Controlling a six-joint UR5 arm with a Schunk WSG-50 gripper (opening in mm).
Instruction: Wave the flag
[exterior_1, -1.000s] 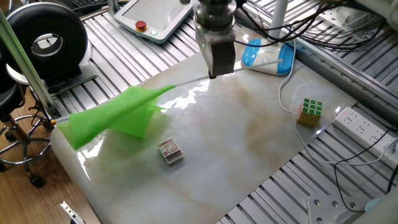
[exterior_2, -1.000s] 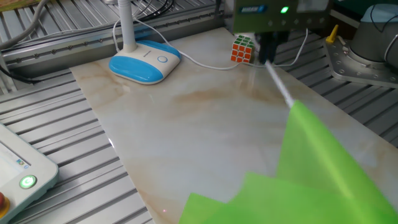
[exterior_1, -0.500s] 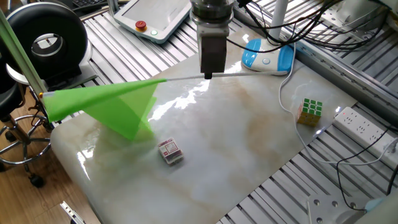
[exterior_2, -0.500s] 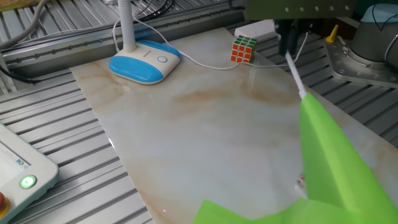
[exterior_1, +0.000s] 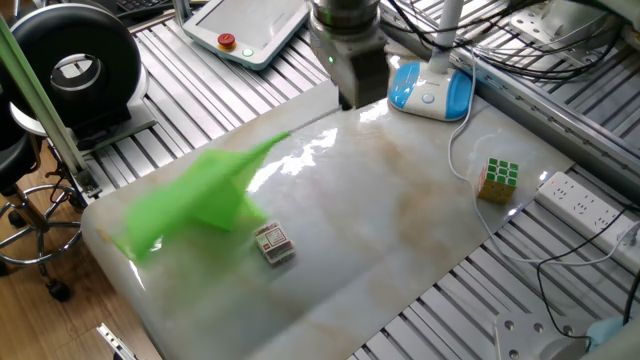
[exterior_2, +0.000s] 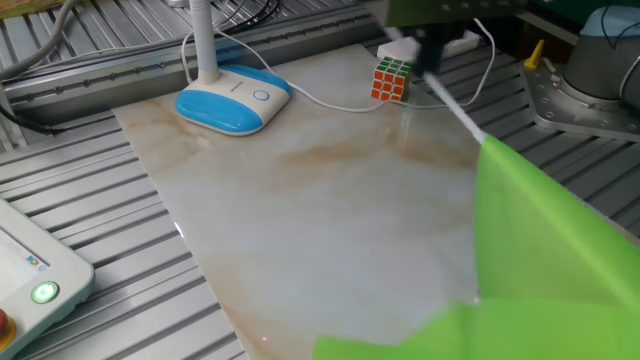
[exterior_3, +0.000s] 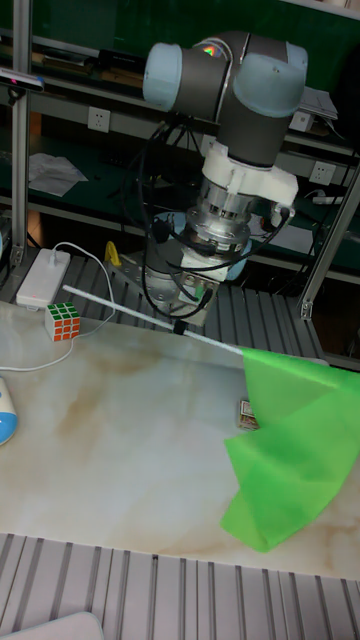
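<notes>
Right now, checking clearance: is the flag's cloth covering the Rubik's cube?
No, the flag hangs apart from the Rubik's cube, which sits uncovered.

No writing, label, brand, number or sign can be read in any view: the small card (exterior_1: 272, 243) lying on the surface (exterior_1: 400, 230) well away from the fingers (exterior_1: 349, 98) bears a print too small and blurred to make out.

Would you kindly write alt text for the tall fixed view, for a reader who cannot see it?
A robot arm's gripper holds the flag by its slim white pole, the lime-green cloth hanging above a marble tabletop. A puzzle cube sits at left, near a white cable.
</notes>
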